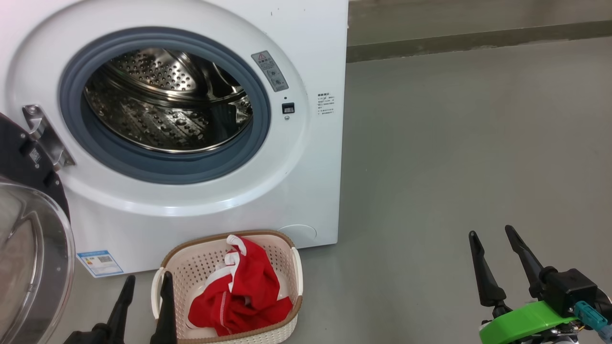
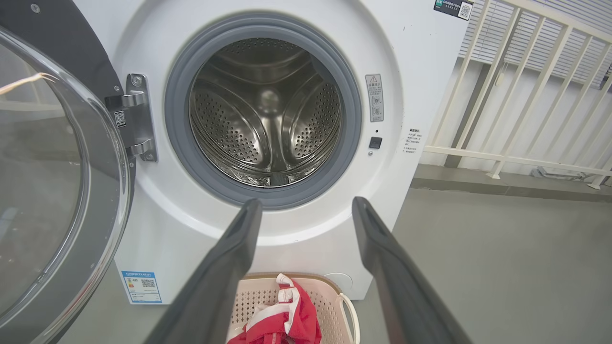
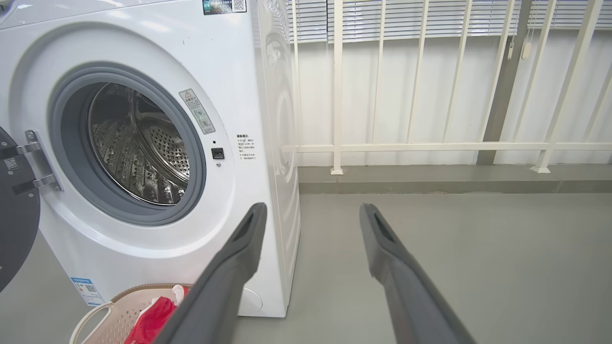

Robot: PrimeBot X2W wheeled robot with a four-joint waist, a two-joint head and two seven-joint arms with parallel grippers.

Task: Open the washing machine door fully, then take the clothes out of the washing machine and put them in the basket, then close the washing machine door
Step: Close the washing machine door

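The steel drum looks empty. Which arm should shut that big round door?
Probably the left. The round glass door with its glossy black rim hangs open on the robot's left, beside the open left jaws; the right jaws stand far away.

The washing machine (image 1: 201,200) is white with a grey ring; red clothes (image 1: 244,291) have white stripes; the cream basket (image 1: 287,267) is perforated.

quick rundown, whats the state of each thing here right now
washing machine, drum looks empty
washing machine door, swung open to the left
basket, on the floor before the machine
clothes, heaped in the basket
left gripper, jaws open, empty
right gripper, jaws open, empty
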